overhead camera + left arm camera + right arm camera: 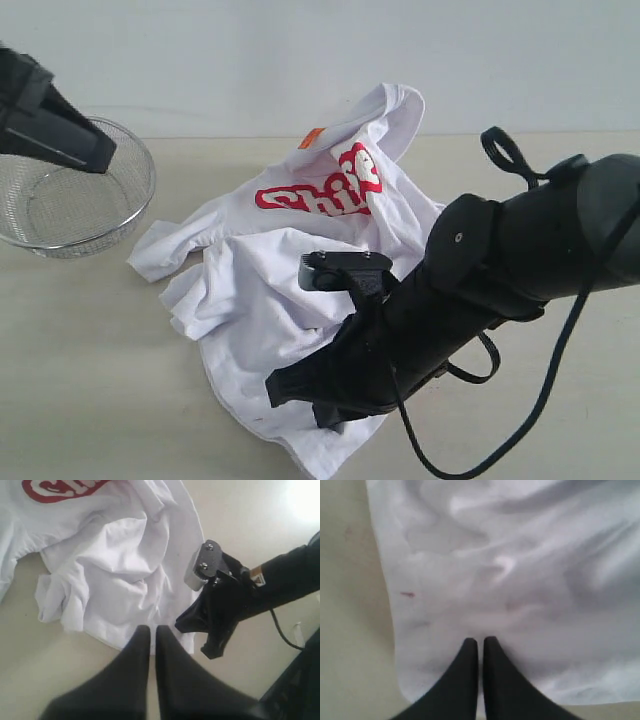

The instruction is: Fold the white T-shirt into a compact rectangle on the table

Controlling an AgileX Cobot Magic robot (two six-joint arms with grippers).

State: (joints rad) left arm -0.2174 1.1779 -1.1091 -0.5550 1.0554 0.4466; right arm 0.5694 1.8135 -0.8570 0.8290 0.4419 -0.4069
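One white T-shirt (262, 288) (crumpled), one wire basket (148, 185), two claws: left claw (152, 630), right claw (480, 642), each pressed together.

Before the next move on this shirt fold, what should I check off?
1. Shirt lying flat: not ok, crumpled.
2. Left fingers open to grasp: not ok, shut and empty.
3. Right fingers open to grasp: not ok, shut.
4. Right fingers touching the shirt: cannot tell.
5. Basket clear of the shirt: ok, a small gap shows.
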